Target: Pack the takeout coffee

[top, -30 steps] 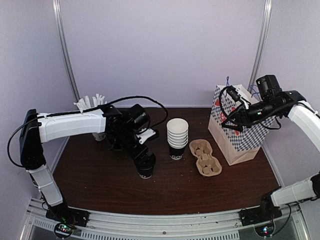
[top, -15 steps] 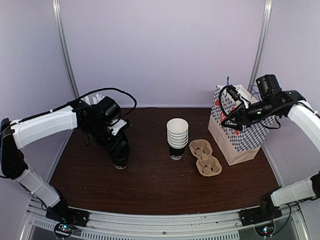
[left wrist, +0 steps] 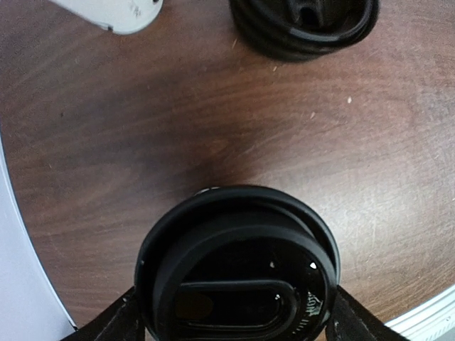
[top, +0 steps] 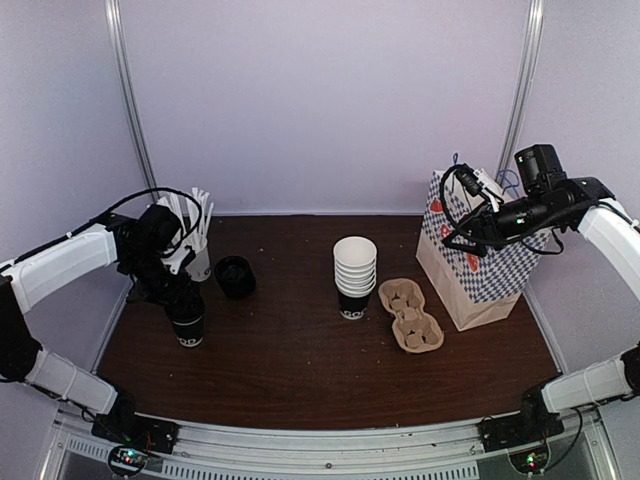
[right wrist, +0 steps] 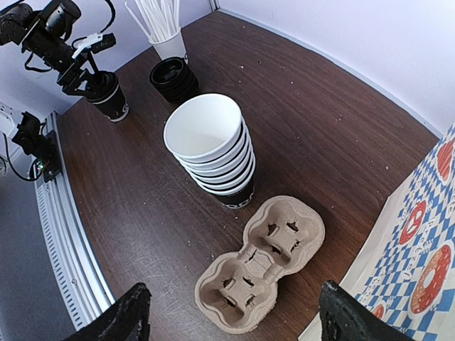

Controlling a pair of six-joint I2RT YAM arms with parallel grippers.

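Takeout coffee point(top: 189, 334) sits close to the left edge of the worktop point(top: 300, 370), just in front of the white cup of sticks point(top: 198, 262) and the stack of black lids point(top: 235, 277). The left end effector point(top: 182, 305) is opening around its sides just under the dome lid; I can't tell whether its base touches the wood. The paper bag point(top: 480, 270) stands by the right edge, well apart, with the cardboard carrier point(top: 411, 314) and the stack of lidless cups point(top: 354, 270) in between. The right end effector point(top: 455, 238) hovers at the bag's mouth, fingers spread, holding nothing.

That cup looks light and thin-walled, so I'd say it dents easily. The stiffest hold should be high on the body, beneath the rolled rim. I'd avoid the lid, since it only presses on and could pop off. Keep it upright in case it's full.
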